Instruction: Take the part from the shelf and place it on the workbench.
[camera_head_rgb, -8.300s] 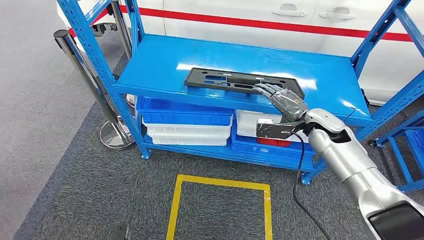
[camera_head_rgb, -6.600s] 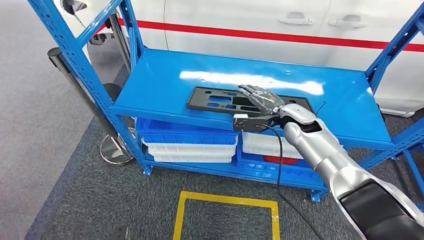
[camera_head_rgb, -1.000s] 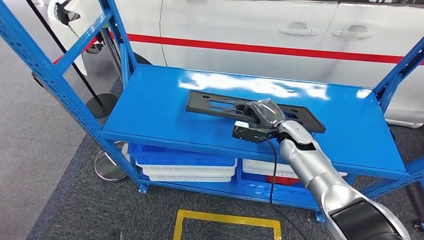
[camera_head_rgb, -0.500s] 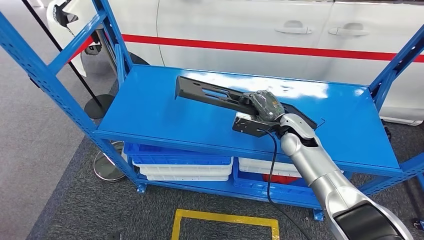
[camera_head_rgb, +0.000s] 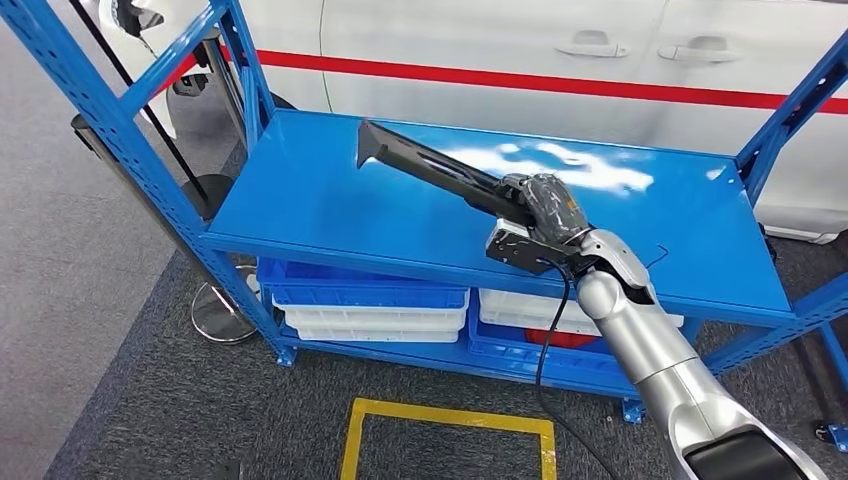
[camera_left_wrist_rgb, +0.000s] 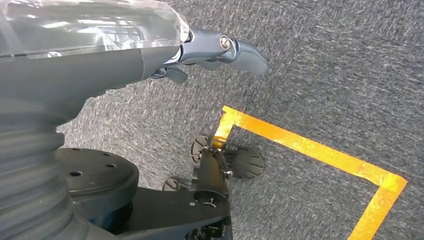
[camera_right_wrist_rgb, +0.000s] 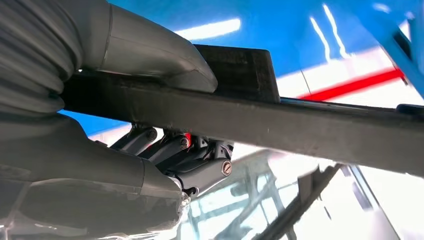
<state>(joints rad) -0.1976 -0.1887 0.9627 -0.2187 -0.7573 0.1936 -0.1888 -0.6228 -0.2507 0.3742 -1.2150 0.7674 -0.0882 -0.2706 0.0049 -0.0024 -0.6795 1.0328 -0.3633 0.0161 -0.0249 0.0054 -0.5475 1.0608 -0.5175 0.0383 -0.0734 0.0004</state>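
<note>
The part (camera_head_rgb: 425, 163) is a long flat black plastic panel with cut-outs. My right hand (camera_head_rgb: 540, 205) grips it near its near end and holds it tilted, its far end raised above the blue shelf top (camera_head_rgb: 320, 200). In the right wrist view the thumb (camera_right_wrist_rgb: 150, 50) presses one face of the part (camera_right_wrist_rgb: 300, 125) and the dark fingers (camera_right_wrist_rgb: 195, 160) wrap the other. My left hand (camera_left_wrist_rgb: 215, 50) hangs over the grey carpet with its fingers loosely curled, holding nothing.
The blue steel shelf has uprights at left (camera_head_rgb: 120, 120) and right (camera_head_rgb: 790, 120). Blue and white bins (camera_head_rgb: 370, 305) sit on its lower level. A white car with a red stripe (camera_head_rgb: 560, 60) stands behind. A yellow tape square (camera_head_rgb: 445, 440) marks the carpet.
The part lay flat on the shelf earlier; my right hand has since lifted and tilted it, far end raised. The camera has shifted slightly.
</note>
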